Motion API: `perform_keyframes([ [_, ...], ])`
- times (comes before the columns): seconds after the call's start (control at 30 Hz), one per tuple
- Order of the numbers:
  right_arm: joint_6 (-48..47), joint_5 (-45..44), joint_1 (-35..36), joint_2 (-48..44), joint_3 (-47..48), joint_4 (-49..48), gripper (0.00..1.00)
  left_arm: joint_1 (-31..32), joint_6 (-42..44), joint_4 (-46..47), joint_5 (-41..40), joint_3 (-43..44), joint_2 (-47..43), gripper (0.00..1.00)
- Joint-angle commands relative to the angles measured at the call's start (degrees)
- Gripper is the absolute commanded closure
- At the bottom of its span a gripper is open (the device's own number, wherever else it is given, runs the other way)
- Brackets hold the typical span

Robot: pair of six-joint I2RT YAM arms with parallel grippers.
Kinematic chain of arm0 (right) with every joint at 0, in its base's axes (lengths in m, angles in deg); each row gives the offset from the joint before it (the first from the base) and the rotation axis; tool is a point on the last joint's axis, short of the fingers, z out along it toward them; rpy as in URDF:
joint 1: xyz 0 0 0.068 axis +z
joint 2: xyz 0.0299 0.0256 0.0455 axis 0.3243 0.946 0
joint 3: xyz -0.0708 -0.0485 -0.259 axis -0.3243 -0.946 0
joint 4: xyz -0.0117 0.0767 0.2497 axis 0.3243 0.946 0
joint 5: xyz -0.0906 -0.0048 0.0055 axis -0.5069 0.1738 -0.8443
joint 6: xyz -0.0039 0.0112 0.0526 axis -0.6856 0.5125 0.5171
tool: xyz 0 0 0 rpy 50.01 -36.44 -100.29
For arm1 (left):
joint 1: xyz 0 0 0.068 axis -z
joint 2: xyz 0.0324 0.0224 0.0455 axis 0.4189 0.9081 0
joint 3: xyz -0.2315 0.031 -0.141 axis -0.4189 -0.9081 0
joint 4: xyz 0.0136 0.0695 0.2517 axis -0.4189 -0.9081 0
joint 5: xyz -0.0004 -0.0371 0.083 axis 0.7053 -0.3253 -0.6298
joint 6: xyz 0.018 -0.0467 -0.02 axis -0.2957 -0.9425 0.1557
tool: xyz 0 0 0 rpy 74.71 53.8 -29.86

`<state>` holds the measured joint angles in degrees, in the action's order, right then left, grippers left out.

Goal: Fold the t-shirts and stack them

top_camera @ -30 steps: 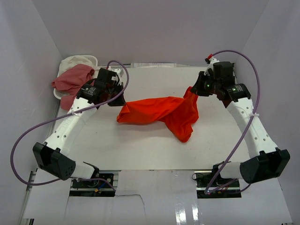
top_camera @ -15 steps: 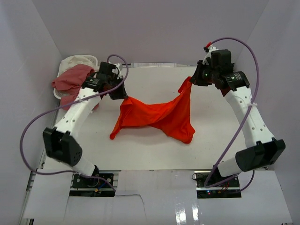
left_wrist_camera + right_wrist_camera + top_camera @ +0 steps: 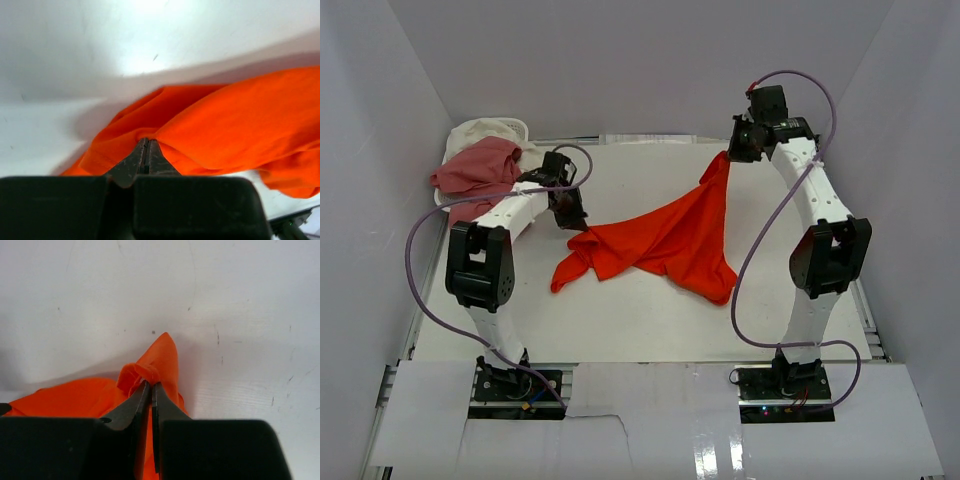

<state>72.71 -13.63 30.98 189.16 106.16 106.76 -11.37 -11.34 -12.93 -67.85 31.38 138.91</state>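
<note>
Left end effector (image 3: 572,212) and right end effector (image 3: 730,155) are both pinched fully shut on the orange shirt (image 3: 660,240), one bit of edge each. Mine on the left has fabric at middle-left of the top view, and the other has a corner up in the upper right. The cloth runs as a slanted sheet between them, with its lower part sagging onto the surface (image 3: 620,310). Why hold it like this? My guess is that two grips kept well apart let the bunching pull out, so it can go down flat before any folding. Not there yet, it looks twisted toward the left. Pink shirt (image 3: 475,168) and cream shirt (image 3: 480,130) sit heaped in the upper left corner, unfolded.
</note>
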Motion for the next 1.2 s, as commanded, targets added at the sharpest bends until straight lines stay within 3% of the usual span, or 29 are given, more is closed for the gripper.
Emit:
perform_keyframes([
  [0.0,0.4,-1.3,-2.1,0.0,6.2,-1.2,0.92,0.2,-0.1,4.6,-2.5,5.9,-4.8,1.0],
  [0.07,0.7,-1.3,-2.4,1.5,7.7,-1.1,0.92,0.2,0.7,5.8,-2.8,7.7,-6.3,0.94],
  [0.1,0.7,-1.0,-2.4,2.0,8.0,-0.9,0.92,0.2,2.1,6.0,-2.7,8.1,-6.4,0.8],
  [0.13,0.7,-0.1,-2.4,2.6,8.1,-1.0,0.92,0.2,2.7,5.8,-2.4,8.5,-6.4,0.48],
  [0.23,0.8,1.7,-2.3,2.2,5.4,-2.0,0.92,0.2,3.7,5.1,-1.2,7.4,-7.1,0.12],
  [0.3,1.0,1.8,-2.3,0.6,0.6,-4.2,0.92,0.7,4.6,5.4,0.6,4.1,-10.0,0.07],
  [0.4,0.7,1.7,-2.3,-1.3,-2.8,-6.1,0.92,5.5,6.6,4.6,0.7,0.3,-16.7,0.06],
  [0.57,-0.2,1.7,-2.3,-2.6,-5.5,-6.5,0.92,17.0,13.3,-1.6,-13.7,0.3,-19.7,0.12],
  [0.77,-0.1,3.1,-2.3,-4.2,-9.8,-8.2,0.92,19.2,19.7,-2.7,-10.9,-1.7,-17.5,0.1],
  [1.0,-0.3,3.8,-2.3,-5.1,-11.4,-9.1,0.92,19.2,23.7,-1.1,-16.4,-3.1,-14.3,0.11],
  [1.17,-0.3,4.8,-2.2,-5.1,-11.9,-9.4,0.92,19.6,26.1,2.0,-16.0,-4.0,-9.7,0.21],
])
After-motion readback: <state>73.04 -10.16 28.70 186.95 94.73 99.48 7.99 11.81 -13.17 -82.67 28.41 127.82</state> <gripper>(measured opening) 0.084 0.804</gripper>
